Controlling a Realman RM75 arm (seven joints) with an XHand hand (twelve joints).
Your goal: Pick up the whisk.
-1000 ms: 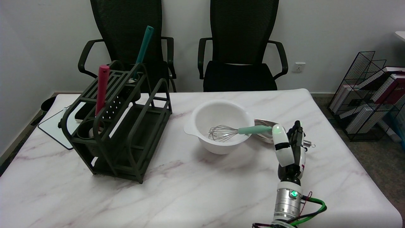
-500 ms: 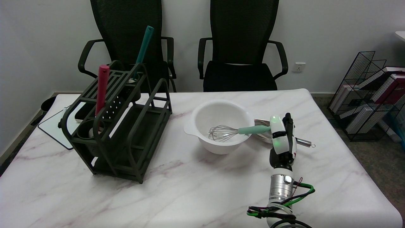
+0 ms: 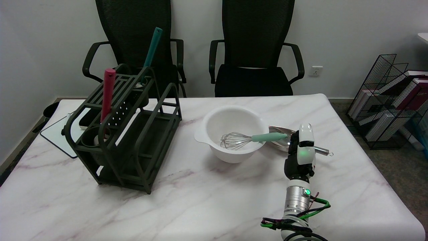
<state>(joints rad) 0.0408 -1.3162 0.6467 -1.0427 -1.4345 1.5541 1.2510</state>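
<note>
Nearest the camera, the right arm rises from the lower right edge of the marble table [image 3: 207,201], green and black cables looped at its wrist. The right hand [image 3: 301,152] is held level just right of the whisk's handle end, holding nothing; how its fingers lie cannot be told from this side. Behind the hand lies a metal spoon [image 3: 281,134] whose thin handle pokes out to the right. The whisk [image 3: 252,138] rests in the white bowl [image 3: 230,120], wire head inside, mint-green handle leaning over the right rim. Left of the bowl stands a dark rack [image 3: 133,134] with a red utensil [image 3: 107,93] and a teal utensil [image 3: 152,47]. Two black chairs [image 3: 254,50] stand beyond the table.
</note>
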